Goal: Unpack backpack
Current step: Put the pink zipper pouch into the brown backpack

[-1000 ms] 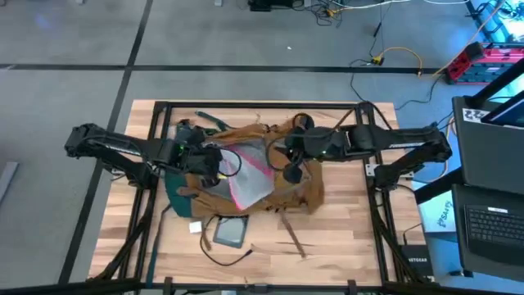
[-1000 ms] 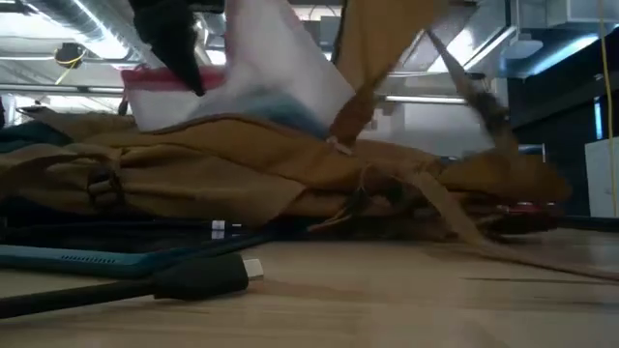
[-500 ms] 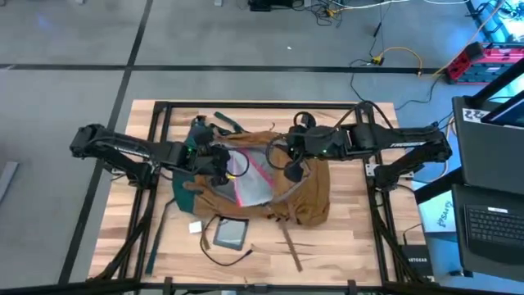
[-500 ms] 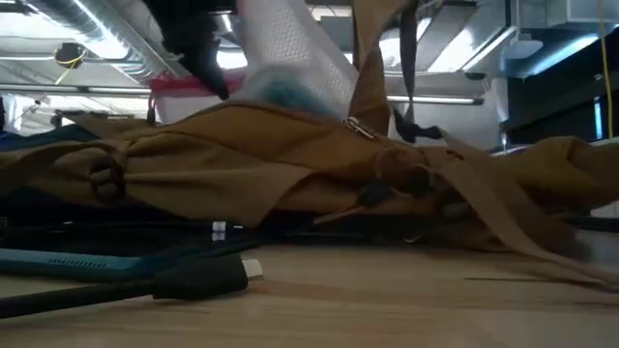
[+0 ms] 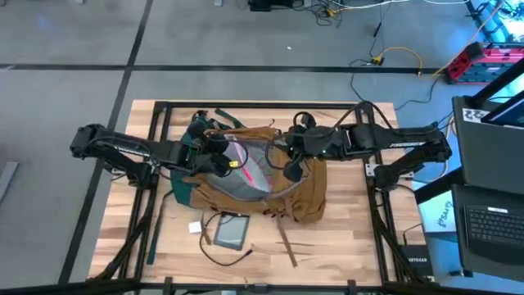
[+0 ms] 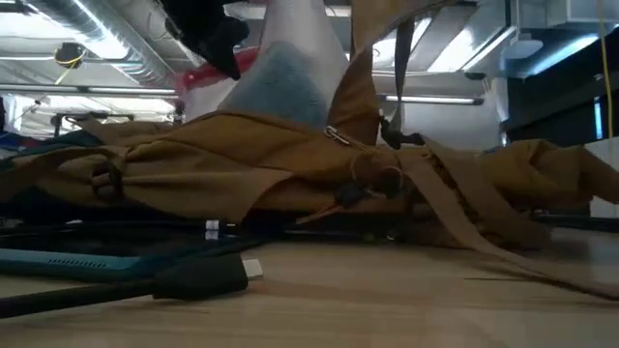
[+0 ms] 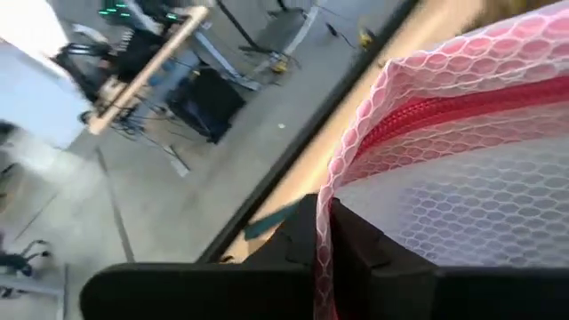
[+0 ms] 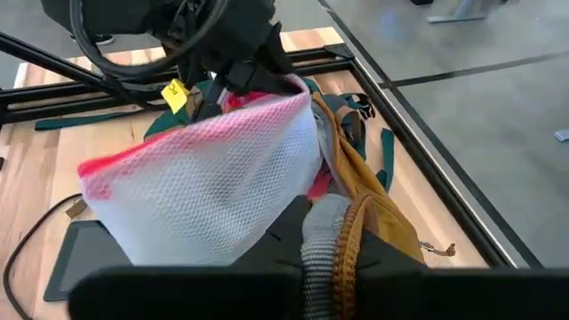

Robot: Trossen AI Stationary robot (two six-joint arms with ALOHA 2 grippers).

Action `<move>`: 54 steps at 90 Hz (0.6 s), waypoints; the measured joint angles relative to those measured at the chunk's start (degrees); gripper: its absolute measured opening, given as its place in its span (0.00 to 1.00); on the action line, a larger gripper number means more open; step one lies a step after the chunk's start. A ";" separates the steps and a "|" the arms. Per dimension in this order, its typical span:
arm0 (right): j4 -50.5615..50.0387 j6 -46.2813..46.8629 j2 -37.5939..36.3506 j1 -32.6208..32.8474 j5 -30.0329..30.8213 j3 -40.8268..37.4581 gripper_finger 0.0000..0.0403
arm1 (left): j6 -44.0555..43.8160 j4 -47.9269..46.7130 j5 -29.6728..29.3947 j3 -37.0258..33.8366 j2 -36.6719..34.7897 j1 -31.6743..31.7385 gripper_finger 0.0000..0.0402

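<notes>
The tan-brown backpack lies on its side in the middle of the table, its teal base toward the left and its mouth held up. A clear mesh pouch with a pink zip edge stands up out of the mouth; its lower part is hidden inside. My left gripper is shut on the pouch's edge, above the backpack. My right gripper is shut on the rim of the backpack's mouth, held high. My left gripper pinches the pouch's pink-edged end corner between its two fingers, coming from the table's left. The pouch hangs slanting from the fingers, its lower part still in the backpack's mouth. My right gripper pinches the rim of the backpack's mouth, grey lining and tan outer cloth together, coming from the table's right. The rim is lifted clear; the rest of the backpack lies on the table.
A teal-cased tablet lies near the front edge, with a small white block beside it and a dark cable running along the table. Loose tan straps trail toward the near edge. A dark frame rims the table.
My left gripper has gone toward the far edge and a little to the right with the pouch, which has turned from standing slanted to standing steeper in the mouth. The backpack's body has shifted and bunched under it; my right gripper has kept its hold on the rim.
</notes>
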 joint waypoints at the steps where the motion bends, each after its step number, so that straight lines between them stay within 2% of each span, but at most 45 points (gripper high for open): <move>1: 0.00 0.00 0.00 0.00 0.00 0.00 0.00 | -0.21 0.12 -0.29 0.00 0.00 0.00 0.00; 6: -0.02 0.00 0.00 0.00 0.00 0.00 0.00 | -0.34 1.42 -0.46 0.00 0.00 0.20 0.00; 10: -0.06 0.00 0.00 0.00 -0.02 0.00 0.00 | 0.53 2.90 2.20 0.01 0.46 0.54 0.00; 26: -0.25 0.03 0.07 0.00 -0.12 0.00 0.00 | 5.56 4.30 24.36 0.02 3.90 1.70 0.00; 47: -0.20 0.40 0.07 0.00 -0.53 0.00 0.00 | 15.80 3.06 32.14 0.02 9.10 1.73 0.07; 54: -0.28 0.42 0.07 0.00 -0.57 0.00 0.00 | 17.50 2.78 31.31 0.11 8.73 1.72 0.12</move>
